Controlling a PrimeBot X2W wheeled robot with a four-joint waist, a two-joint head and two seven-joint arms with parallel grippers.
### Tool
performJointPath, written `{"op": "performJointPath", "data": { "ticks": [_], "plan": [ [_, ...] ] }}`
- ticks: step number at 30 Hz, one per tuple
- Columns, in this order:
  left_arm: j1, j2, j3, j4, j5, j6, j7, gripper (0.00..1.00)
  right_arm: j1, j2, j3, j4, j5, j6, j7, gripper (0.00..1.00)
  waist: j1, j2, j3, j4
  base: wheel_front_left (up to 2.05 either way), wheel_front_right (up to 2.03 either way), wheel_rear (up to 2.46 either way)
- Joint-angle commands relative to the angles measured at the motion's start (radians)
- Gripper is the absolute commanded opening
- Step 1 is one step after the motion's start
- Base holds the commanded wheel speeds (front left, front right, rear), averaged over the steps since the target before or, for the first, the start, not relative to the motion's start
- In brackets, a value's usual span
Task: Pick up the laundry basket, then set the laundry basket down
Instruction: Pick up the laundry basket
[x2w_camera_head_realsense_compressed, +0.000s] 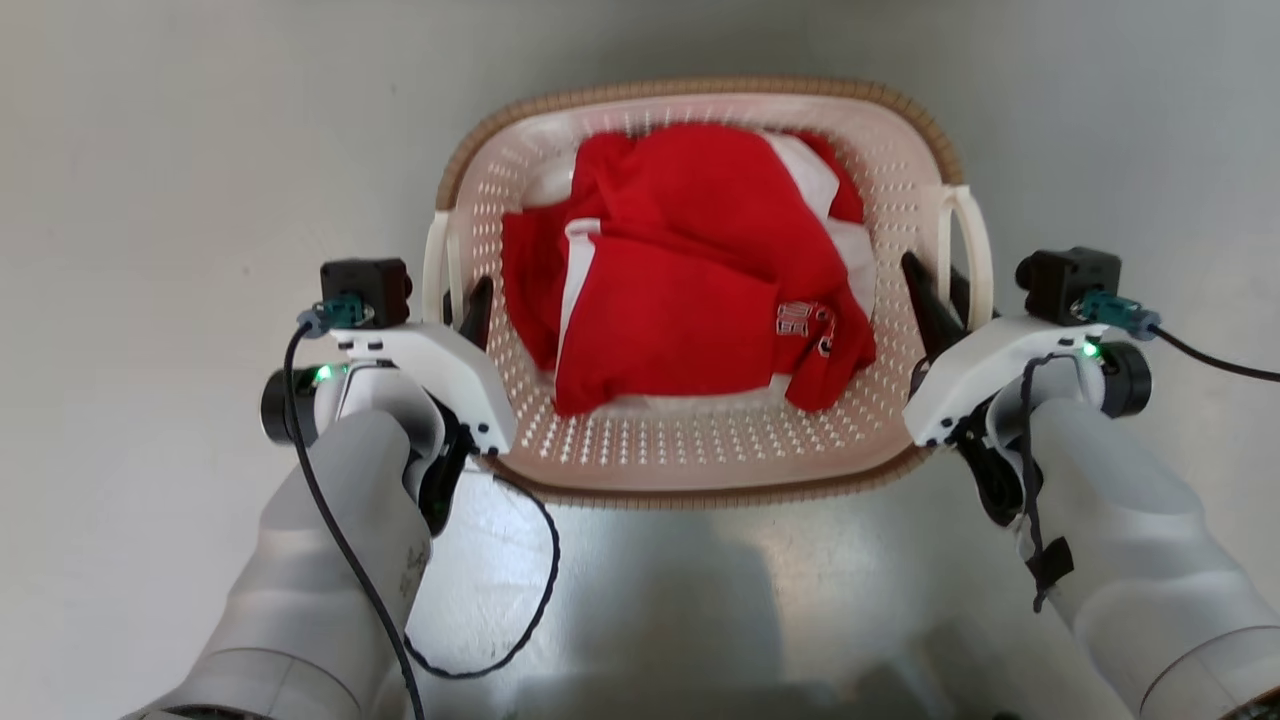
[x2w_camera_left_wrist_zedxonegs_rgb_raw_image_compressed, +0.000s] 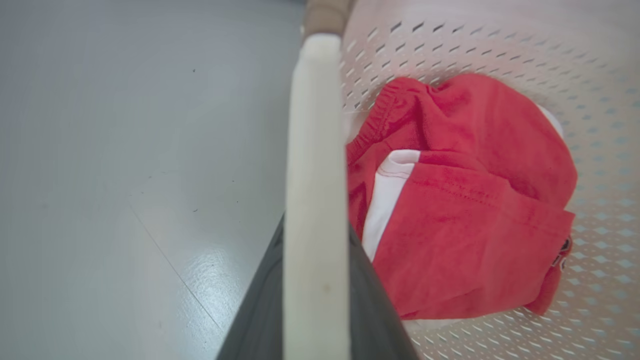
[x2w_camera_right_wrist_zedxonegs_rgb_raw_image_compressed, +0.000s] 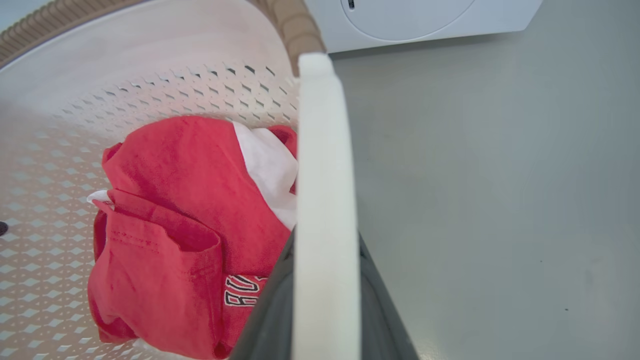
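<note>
Laundry basket (x2w_camera_head_realsense_compressed: 690, 445), seen from the head, appears to rest on the floor (x2w_camera_head_realsense_compressed: 150, 300) straight ahead, long axis left to right, the left gripper (x2w_camera_head_realsense_compressed: 465, 305) at its left handle (x2w_camera_head_realsense_compressed: 437, 265) and the right gripper (x2w_camera_head_realsense_compressed: 940, 295) at its right handle (x2w_camera_head_realsense_compressed: 975, 250), equally near. Left wrist view: the left handle (x2w_camera_left_wrist_zedxonegs_rgb_raw_image_compressed: 315, 200) runs up between the fingers (x2w_camera_left_wrist_zedxonegs_rgb_raw_image_compressed: 260, 320), which pinch it. Right wrist view: the right handle (x2w_camera_right_wrist_zedxonegs_rgb_raw_image_compressed: 325, 200) is pinched likewise between that arm's fingers (x2w_camera_right_wrist_zedxonegs_rgb_raw_image_compressed: 265, 320).

Cream-white perforated laundry basket (x2w_camera_head_realsense_compressed: 690, 455), rounded-rectangular with a brown woven-look rim, upright in the upper middle of the head view, mouth open toward the camera. White loop handles raised at both sides: left handle (x2w_camera_head_realsense_compressed: 437, 262) at the frame's centre-left, right handle (x2w_camera_head_realsense_compressed: 975, 255) at centre-right. Loaded with a crumpled red-and-white garment (x2w_camera_head_realsense_compressed: 690, 300) across the bottom.
</note>
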Motion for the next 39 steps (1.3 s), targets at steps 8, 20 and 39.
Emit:
{"op": "performJointPath", "data": {
  "ticks": [8,20,39],
  "plan": [
    [0.102,0.036,-0.060,0.023,-0.093,-0.007,0.059,0.00,0.090,0.002,0.105,0.048,0.109,0.000,0.031,0.00,-0.0001,0.0000,-0.209,-0.024,0.00,0.00,0.00],
    [0.214,0.070,-0.173,0.015,-0.198,-0.007,0.131,0.00,0.154,0.002,0.214,0.098,0.227,0.000,0.127,0.00,-0.0001,0.0000,-0.423,-0.049,0.00,0.00,0.00],
    [0.336,0.104,-0.316,-0.023,-0.367,-0.007,0.288,0.00,0.234,-0.020,0.329,0.097,0.371,0.000,0.266,0.00,-0.0001,0.0000,-0.643,-0.049,0.00,0.00,0.00]
  ]
}}
